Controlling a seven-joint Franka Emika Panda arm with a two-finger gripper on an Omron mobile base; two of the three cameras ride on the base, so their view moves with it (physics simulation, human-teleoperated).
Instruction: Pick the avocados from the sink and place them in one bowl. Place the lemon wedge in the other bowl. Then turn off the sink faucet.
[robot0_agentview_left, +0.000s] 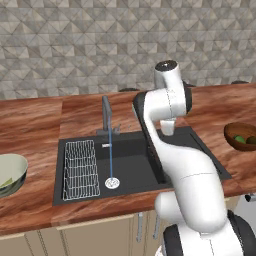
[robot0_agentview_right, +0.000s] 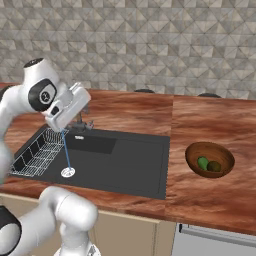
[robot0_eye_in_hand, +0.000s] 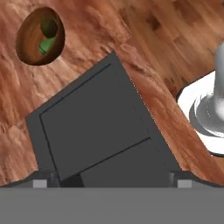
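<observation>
Left base view: the sink (robot0_agentview_left: 135, 165) sits in a wooden counter (robot0_agentview_left: 35, 117), a thin stream running from the faucet (robot0_agentview_left: 106, 116) to the drain (robot0_agentview_left: 112, 183), beside a wire rack (robot0_agentview_left: 80, 170). The pale bowl (robot0_agentview_left: 11, 172) is at the left edge, the wooden bowl (robot0_agentview_left: 241, 136) at the right.

Right base view: both avocados (robot0_agentview_right: 208, 164) lie in the wooden bowl; the gripper (robot0_agentview_right: 55, 121) hangs over the sink near the faucet.

Hand view: its fingers (robot0_eye_in_hand: 41, 183) stand wide apart, holding nothing. No writing is readable anywhere.

A grey triangle-patterned tiled wall (robot0_agentview_left: 75, 45) backs the reddish wooden bench (robot0_agentview_left: 30, 120). Pale beige cabinet doors (robot0_agentview_left: 90, 240) sit below it.
</observation>
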